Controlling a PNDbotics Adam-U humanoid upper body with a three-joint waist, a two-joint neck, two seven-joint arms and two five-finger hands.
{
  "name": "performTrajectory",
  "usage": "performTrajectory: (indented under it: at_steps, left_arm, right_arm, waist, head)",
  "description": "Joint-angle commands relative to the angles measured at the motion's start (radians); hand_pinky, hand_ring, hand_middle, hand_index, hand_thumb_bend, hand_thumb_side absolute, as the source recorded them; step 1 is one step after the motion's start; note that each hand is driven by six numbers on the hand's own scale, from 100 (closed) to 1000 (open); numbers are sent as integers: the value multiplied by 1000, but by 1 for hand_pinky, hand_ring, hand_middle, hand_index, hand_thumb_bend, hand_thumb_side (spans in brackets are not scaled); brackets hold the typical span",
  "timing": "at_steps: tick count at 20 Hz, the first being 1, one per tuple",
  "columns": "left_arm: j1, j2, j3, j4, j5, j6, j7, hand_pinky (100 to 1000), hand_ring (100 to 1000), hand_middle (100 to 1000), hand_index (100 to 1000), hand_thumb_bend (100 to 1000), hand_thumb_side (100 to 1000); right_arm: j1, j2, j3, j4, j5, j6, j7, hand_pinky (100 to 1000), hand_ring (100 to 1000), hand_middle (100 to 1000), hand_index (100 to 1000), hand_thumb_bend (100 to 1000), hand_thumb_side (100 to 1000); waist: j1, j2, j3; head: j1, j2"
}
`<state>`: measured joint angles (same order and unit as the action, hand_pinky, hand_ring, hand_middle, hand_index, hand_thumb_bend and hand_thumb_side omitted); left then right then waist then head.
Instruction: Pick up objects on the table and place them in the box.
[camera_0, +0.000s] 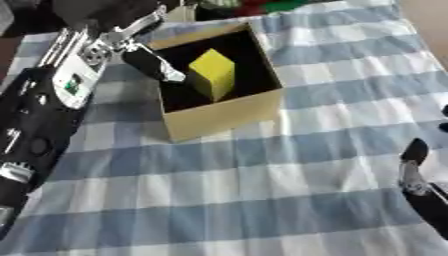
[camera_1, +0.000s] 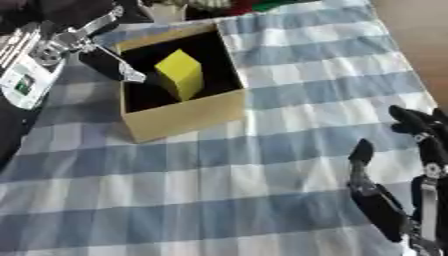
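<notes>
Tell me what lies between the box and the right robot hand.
Only bare blue-and-white checked cloth lies between the box and the right robot hand, best seen in the right eye view.

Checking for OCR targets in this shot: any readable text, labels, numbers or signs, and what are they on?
No text can be read in either view.
Left forearm plate: a small green and dark mark sits on the white panel, too blurred to read.
Box: plain tan walls, no print visible.
Yellow block: plain faces, no marking visible.
Checked cloth: pattern only, no lettering.
</notes>
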<state>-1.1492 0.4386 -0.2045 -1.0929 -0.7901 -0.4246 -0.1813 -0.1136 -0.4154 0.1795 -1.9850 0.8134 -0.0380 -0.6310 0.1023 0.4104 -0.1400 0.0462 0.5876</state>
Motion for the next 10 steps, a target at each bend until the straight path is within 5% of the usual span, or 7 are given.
performTrajectory:
  at_steps: [1,5,10]
  left_arm:
    - [-18,21,14,-15,-3,2,26,886,878,848,967,722,368]
    - [-13,26,31,-55,61,31,61,879,850,806,911,573,236]
    - [32,65,62,-246,237,145,103,878,806,757,859,471,166]
  right_arm:
    - [0,-4,-4,-15,-1,5,-1,931,634,713,846,100,438]
    - [1,-10,-5,-15,-4,1,-2,929,636,714,845,100,442]
    - [10,-39,-9,-15,-8,-15,-9,924,645,719,843,100,448]
  waist:
    - [-7,-21,5]
    - [-12,-29,22]
    - [-27,-49,61]
  head:
    - [-3,0]
    - [-5,12]
    - [-22,34]
